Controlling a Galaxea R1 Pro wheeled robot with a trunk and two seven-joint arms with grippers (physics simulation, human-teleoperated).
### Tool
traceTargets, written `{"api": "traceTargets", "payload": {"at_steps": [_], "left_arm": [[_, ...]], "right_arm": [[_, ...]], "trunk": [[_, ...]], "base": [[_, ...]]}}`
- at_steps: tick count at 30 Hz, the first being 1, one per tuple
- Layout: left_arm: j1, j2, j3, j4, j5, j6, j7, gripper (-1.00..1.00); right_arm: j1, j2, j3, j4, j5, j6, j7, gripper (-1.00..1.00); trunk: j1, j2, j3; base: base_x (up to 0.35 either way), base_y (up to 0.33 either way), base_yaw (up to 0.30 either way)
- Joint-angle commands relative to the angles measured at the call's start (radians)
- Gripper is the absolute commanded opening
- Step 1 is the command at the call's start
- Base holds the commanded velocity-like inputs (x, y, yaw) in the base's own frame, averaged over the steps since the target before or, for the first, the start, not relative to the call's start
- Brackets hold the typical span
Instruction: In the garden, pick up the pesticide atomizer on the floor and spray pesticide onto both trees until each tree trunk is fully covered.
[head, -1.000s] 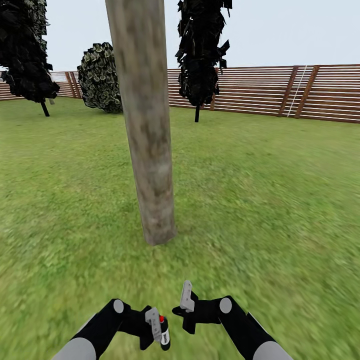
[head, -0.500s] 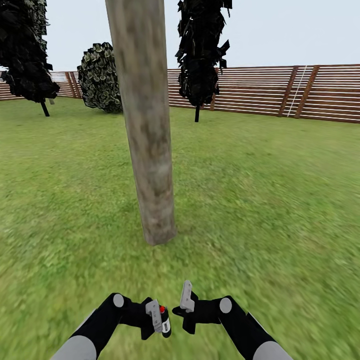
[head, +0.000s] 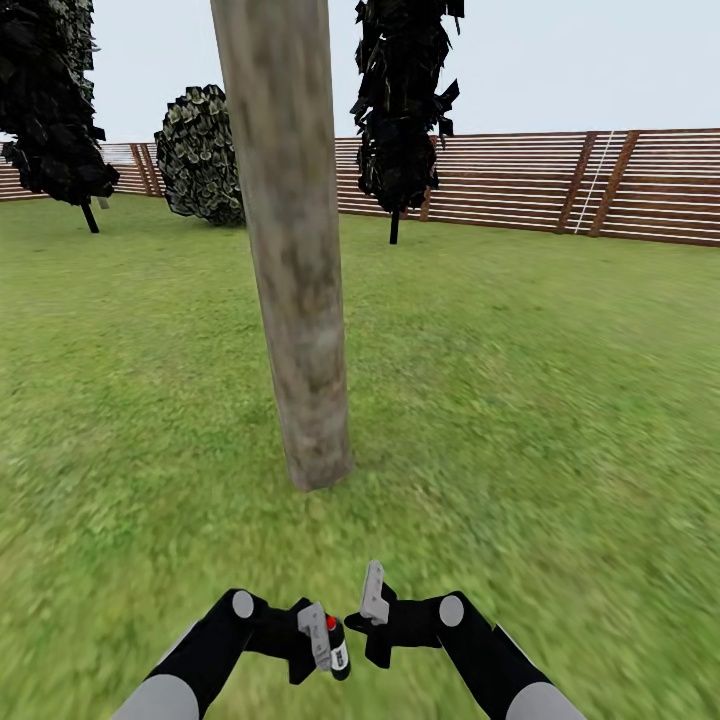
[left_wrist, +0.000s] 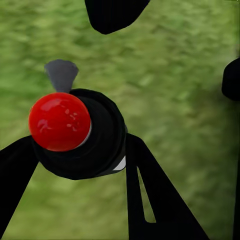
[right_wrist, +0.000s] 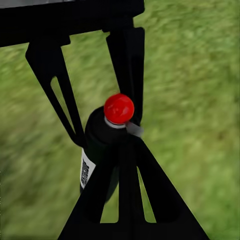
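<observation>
One tree with a thick trunk (head: 298, 300) of mottled grey-brown bark rises from the grass floor (head: 520, 400) straight ahead, its base about an arm's length beyond my hands. The pesticide atomizer (head: 338, 652) is a small black bottle with a red cap (left_wrist: 59, 121) and a white label (right_wrist: 87, 172). My left gripper (head: 326, 642) is shut on its body (left_wrist: 100, 140) and holds it upright above the grass. The right gripper (head: 372, 592) hovers just beside it with its fingers together and nothing in them; its wrist view looks at the atomizer (right_wrist: 100, 145).
A brown slatted fence (head: 560, 185) closes the lawn at the back. Two dark narrow trees (head: 400, 110) (head: 55, 110) and a rounded bush (head: 205, 155) stand near it. Open grass stretches on both sides of the trunk.
My left gripper has lifted the atomizer a little and shifted it right, closer to the right gripper. The right arm and the view have not moved.
</observation>
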Motion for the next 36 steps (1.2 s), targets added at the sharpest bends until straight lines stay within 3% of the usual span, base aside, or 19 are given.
{"api": "traceTargets", "payload": {"at_steps": [1, 36], "left_arm": [[0.000, -0.001, 0.003, 0.000, -0.010, -0.011, -0.002, -1.00], [0.000, -0.028, 0.004, 0.010, -0.008, -0.012, -0.003, -1.00]], "right_arm": [[0.000, 0.000, -0.001, -0.001, 0.010, -0.006, 0.001, -1.00], [0.000, 0.000, -0.001, -0.001, 0.010, -0.006, -0.001, -1.00]], "trunk": [[0.000, 0.000, -0.001], [0.000, 0.000, -0.001]], "base": [[0.000, 0.000, 0.000], [0.000, 0.000, 0.000]]}}
